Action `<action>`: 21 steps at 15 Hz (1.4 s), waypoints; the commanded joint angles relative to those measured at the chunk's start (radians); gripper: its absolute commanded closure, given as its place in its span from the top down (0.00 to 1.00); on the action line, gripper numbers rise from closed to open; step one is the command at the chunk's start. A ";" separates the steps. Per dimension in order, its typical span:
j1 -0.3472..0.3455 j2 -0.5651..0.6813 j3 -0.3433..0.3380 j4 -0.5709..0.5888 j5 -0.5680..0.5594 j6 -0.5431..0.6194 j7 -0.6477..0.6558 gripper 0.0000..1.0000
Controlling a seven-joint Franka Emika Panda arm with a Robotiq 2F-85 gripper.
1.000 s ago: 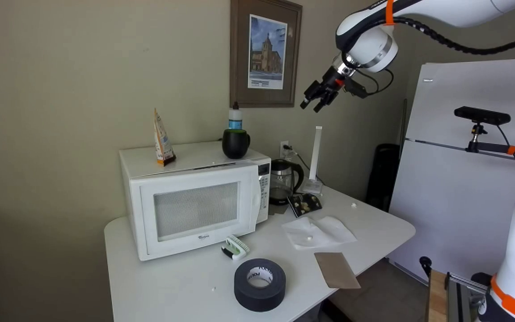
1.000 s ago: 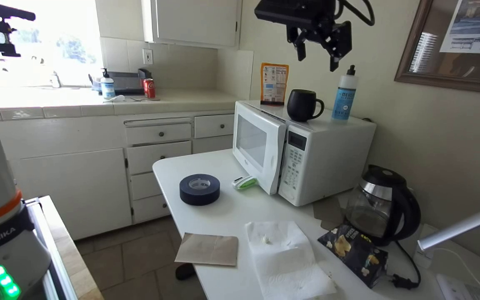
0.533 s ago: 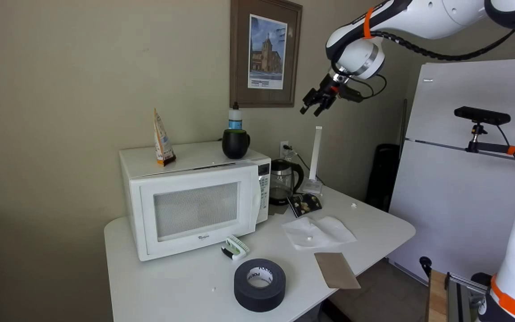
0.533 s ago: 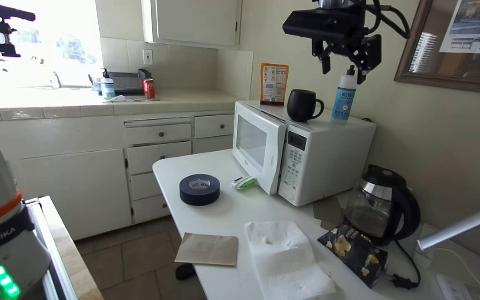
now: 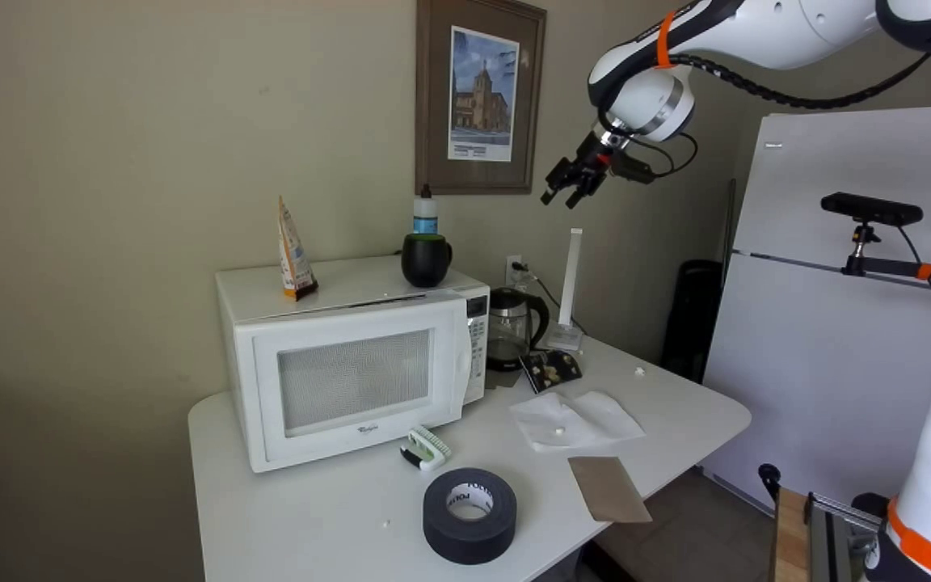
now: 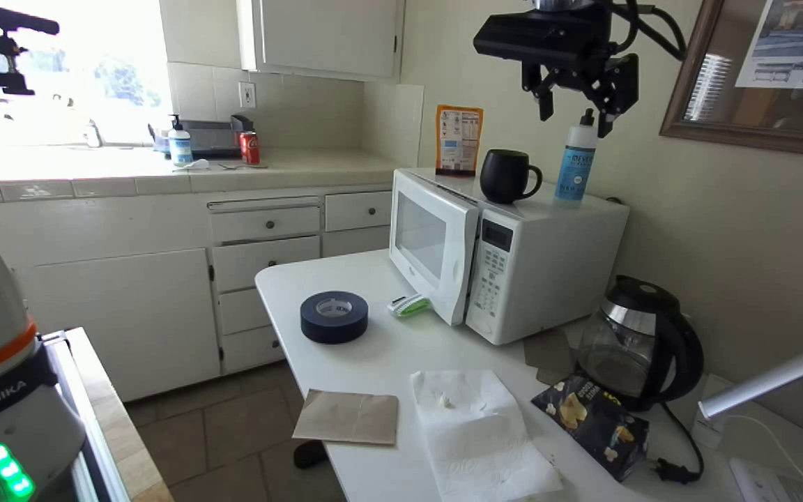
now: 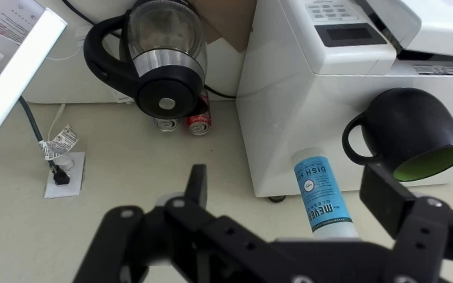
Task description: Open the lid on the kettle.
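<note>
The kettle has a clear glass body (image 6: 614,348), a silver band and a black handle. It stands upright beside the microwave in both exterior views (image 5: 507,331) and at the upper left of the wrist view (image 7: 165,33). Its round black lid (image 7: 167,98) has a grey disc in the middle and lies shut on top; the lid also shows in an exterior view (image 6: 645,289). My gripper (image 5: 559,200) is open and empty, high above the table and well above the kettle. It shows in an exterior view (image 6: 575,120) and at the bottom of the wrist view (image 7: 287,173).
The white microwave (image 6: 548,258) holds a black mug (image 6: 506,176), a blue soap bottle (image 6: 576,167) and an orange bag (image 6: 459,139). A white post (image 5: 570,275) and black snack bag (image 6: 593,425) stand close to the kettle. A tape roll (image 6: 334,318) lies farther off.
My gripper has moved lower, going rightward in one of the exterior views, mostly between one second and half a second ago. Since then it has barely moved. The kettle and lid are unchanged.
</note>
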 commanded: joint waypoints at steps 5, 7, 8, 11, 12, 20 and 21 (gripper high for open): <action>-0.142 0.233 0.166 0.141 0.030 0.188 0.052 1.00; -0.195 0.317 0.208 0.213 0.031 0.204 0.079 1.00; -0.222 0.358 0.227 0.253 0.024 0.210 0.098 1.00; -0.295 0.476 0.275 0.382 -0.010 0.196 0.160 0.69; -0.313 0.516 0.290 0.425 -0.019 0.199 0.176 0.69; -0.346 0.779 0.337 0.710 -0.127 0.214 0.375 0.06; -0.344 0.806 0.331 0.741 -0.149 0.220 0.404 0.01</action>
